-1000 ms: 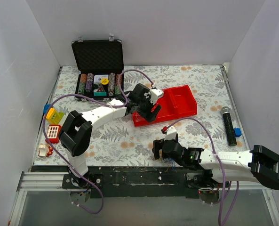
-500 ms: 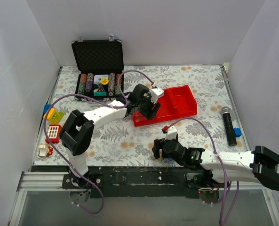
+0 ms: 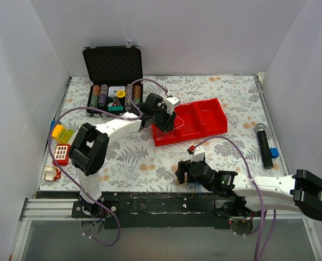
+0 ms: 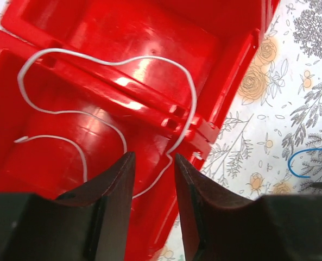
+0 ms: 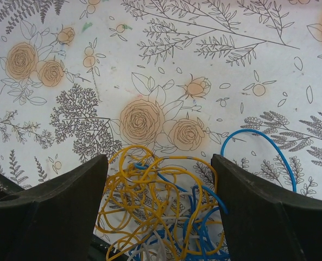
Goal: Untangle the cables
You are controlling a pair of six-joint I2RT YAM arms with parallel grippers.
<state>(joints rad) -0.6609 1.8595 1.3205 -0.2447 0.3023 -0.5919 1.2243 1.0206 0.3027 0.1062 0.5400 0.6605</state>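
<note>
A tangled bundle of thin yellow, blue and white cables [image 5: 166, 212] lies on the flowered tablecloth at the table's near edge. My right gripper [image 5: 158, 163] stands wide open over it, one finger on each side and nothing pinched. One blue loop [image 5: 258, 133] strays out to the right. A single white cable [image 4: 112, 62] lies looped inside the red tray [image 4: 95, 32]. My left gripper [image 4: 152, 163] hovers over the tray's near left corner, open by a narrow gap, with the white cable's end running beneath the gap. From above, the left gripper [image 3: 163, 117] and right gripper [image 3: 183, 173] are well apart.
An open black case of poker chips [image 3: 113, 81] stands at the back left. A black microphone [image 3: 265, 144] and a blue block [image 3: 274, 153] lie at the right. Coloured toy blocks [image 3: 60, 136] sit along the left edge. The red tray [image 3: 204, 117] is in the middle.
My left gripper has drawn slightly back, still over the tray's left end. The right arm has barely moved.
</note>
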